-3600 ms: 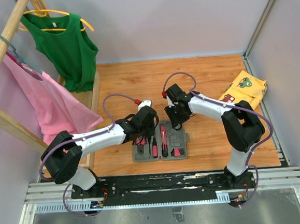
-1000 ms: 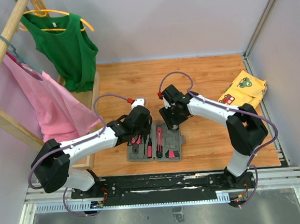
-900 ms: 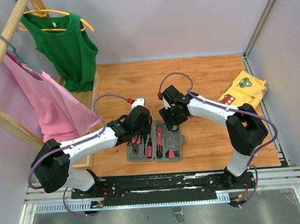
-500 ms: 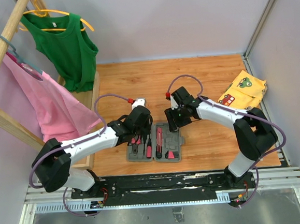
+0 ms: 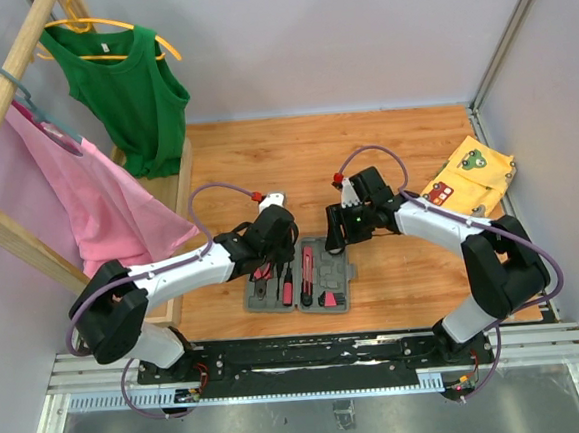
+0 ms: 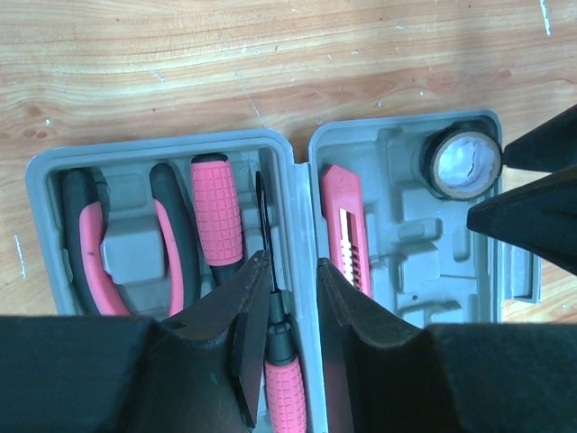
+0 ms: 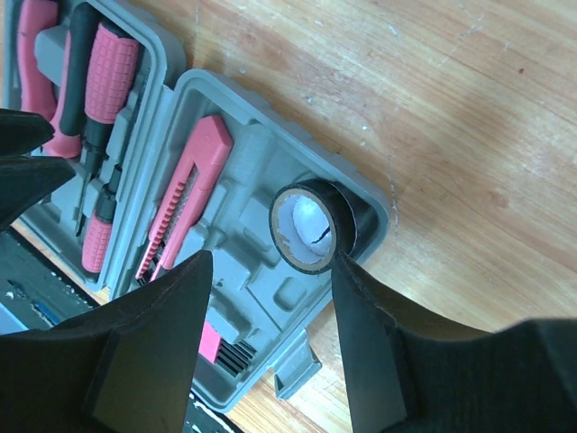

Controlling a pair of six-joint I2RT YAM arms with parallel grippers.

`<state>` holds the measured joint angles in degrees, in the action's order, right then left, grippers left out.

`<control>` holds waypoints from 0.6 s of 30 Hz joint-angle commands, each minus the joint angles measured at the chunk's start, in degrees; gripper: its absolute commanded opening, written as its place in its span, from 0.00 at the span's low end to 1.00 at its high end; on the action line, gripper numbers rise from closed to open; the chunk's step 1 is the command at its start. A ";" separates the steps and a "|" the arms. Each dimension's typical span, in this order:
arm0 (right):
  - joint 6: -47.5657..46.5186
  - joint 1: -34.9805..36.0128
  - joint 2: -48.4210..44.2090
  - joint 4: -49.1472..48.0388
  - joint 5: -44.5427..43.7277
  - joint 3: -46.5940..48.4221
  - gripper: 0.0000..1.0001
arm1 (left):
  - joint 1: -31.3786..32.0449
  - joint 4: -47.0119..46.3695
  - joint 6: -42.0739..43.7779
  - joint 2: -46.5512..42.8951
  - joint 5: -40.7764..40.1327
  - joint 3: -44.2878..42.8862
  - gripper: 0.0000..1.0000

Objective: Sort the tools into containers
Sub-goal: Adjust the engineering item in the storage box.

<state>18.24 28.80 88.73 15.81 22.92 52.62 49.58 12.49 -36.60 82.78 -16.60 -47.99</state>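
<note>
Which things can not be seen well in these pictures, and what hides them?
Left wrist view: the left gripper covers the near half of the case, and whether it grips the slim screwdriver is unclear.
Right wrist view: the pliers are cut off by the top left corner.
Top view: the right gripper hides the tape roll.

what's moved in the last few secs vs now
The right gripper turned a bit but stayed over the tool case's far right corner, jaws open above the tape roll there. Early on the case slid slightly left and turned a little. The left gripper stayed over the case's left half, straddling the slim screwdriver. No visible pick-up or release.
</note>
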 commanded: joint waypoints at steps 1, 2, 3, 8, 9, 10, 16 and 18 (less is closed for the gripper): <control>1.34 -1.31 -1.48 -3.63 4.42 -1.54 0.57 | -0.36 -2.47 0.13 0.66 0.78 -0.77 0.33; 1.69 -1.55 -1.70 -4.18 4.76 -1.93 0.57 | -0.36 -2.74 0.17 0.73 1.02 -0.83 0.35; 1.97 -1.81 -2.04 -4.54 4.84 -2.29 0.57 | -0.36 -2.92 0.21 0.91 1.26 -0.92 0.36; 4.17 -3.80 -4.50 -7.44 6.52 -5.12 0.56 | -0.36 -3.71 0.21 1.61 1.89 -1.32 0.39; 4.42 -4.27 -4.74 -7.66 6.94 -5.40 0.56 | -0.36 -4.08 0.22 1.85 2.17 -1.32 0.40; 4.53 -4.38 -4.86 -7.72 7.20 -5.57 0.56 | -0.41 -4.58 0.26 2.09 2.49 -1.26 0.41; 5.86 -4.97 -4.80 -8.78 7.43 -6.98 0.54 | -0.36 -7.54 0.13 4.62 5.82 -2.31 0.43; 5.97 -4.98 -4.23 -8.91 7.85 -7.13 0.54 | -0.29 -8.34 0.06 5.17 6.55 -2.58 0.43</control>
<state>22.83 24.95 84.86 8.47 29.17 46.57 49.58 7.75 -36.60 86.61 -12.43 -48.49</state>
